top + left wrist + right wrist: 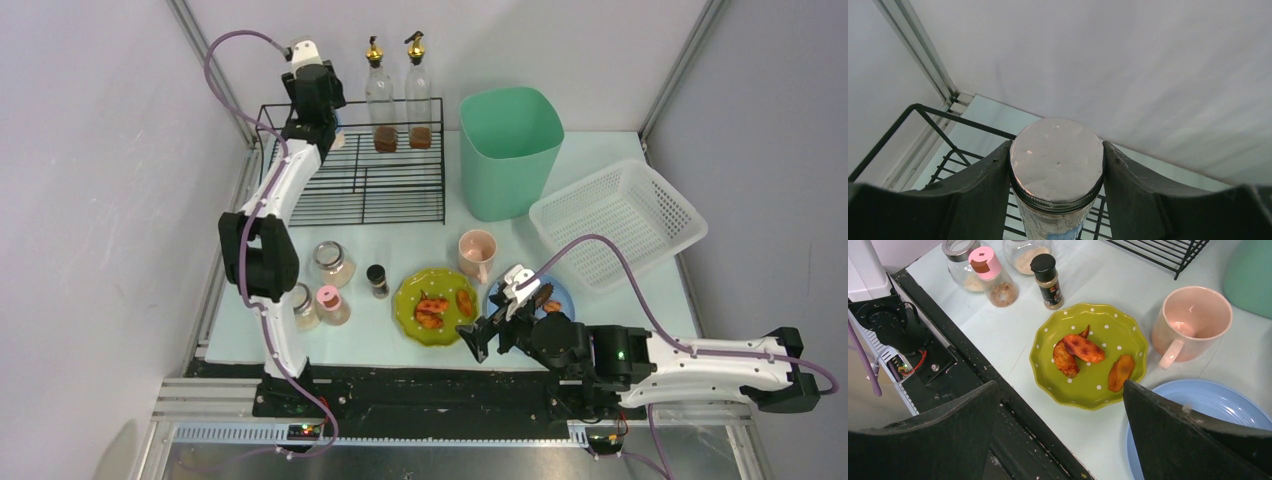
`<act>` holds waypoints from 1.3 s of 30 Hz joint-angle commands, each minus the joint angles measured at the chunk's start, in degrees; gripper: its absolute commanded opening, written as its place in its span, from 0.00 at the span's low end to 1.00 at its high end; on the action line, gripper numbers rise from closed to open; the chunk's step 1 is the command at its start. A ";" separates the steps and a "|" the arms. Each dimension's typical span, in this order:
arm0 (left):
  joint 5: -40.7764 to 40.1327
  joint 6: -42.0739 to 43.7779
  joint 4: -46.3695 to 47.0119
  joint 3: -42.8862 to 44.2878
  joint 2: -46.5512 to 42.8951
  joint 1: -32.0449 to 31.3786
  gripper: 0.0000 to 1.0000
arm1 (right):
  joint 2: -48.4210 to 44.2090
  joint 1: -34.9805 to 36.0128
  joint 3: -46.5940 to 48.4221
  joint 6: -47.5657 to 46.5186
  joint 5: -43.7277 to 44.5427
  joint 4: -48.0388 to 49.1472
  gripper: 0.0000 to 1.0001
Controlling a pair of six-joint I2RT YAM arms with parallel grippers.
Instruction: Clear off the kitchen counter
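The left arm [285, 190] is stretched out to the far left corner. The left jaws are clamped on either side of a glass jar with a silver metal lid [1057, 160], which they hold upright over the back-left corner of the black wire rack [370, 185]. I cannot tell whether the jar's base touches the wires. A clear glass oil bottle with a gold pourer [378, 95] and its twin bottle [418, 90] stand at the rack's back edge.

The rack sits on the pale mint-green worktop [410, 245], which fills the floor between the aluminium posts. Right of the rack is a mint-green plastic bin [508, 150], then a white lattice plastic basket [620, 225]. Nearer me are:
- a pink ceramic mug [477, 252]
- a lime-green dotted plate [1088, 397] carrying 3 pieces of browned food [1083, 347]
- a pale blue plate [1208, 405] just beside it

Left of the green plate stand a small black-capped spice bottle [377, 280], a pink-capped shaker [330, 303] and 2 glass jars of pale powder, the larger jar [332, 262] behind the smaller jar [303, 305].

The right jaws are spread wide and hold nothing, high over the worktop's near edge between the 2 plates
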 commanded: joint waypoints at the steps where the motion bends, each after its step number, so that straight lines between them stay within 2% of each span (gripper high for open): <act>1: 1.45 -1.06 7.36 -1.84 -4.68 0.23 0.00 | 0.50 -0.38 -0.12 0.29 -0.21 3.11 0.97; 16: 4.51 -2.23 15.23 -13.91 -8.56 0.25 0.00 | 0.22 -0.56 -0.13 1.98 0.22 2.04 0.97; 24: 3.35 0.47 21.35 -18.81 -10.97 -0.21 0.00 | 0.29 -0.39 -0.20 3.26 0.54 1.23 0.97; 31: 0.95 3.39 25.55 -19.79 -11.06 -0.87 0.00 | 0.55 -0.35 -0.20 3.10 0.57 1.48 0.97; 39: -0.22 7.25 26.38 -16.42 -9.20 -1.87 0.00 | 1.12 -0.59 -0.14 2.38 0.40 2.42 0.98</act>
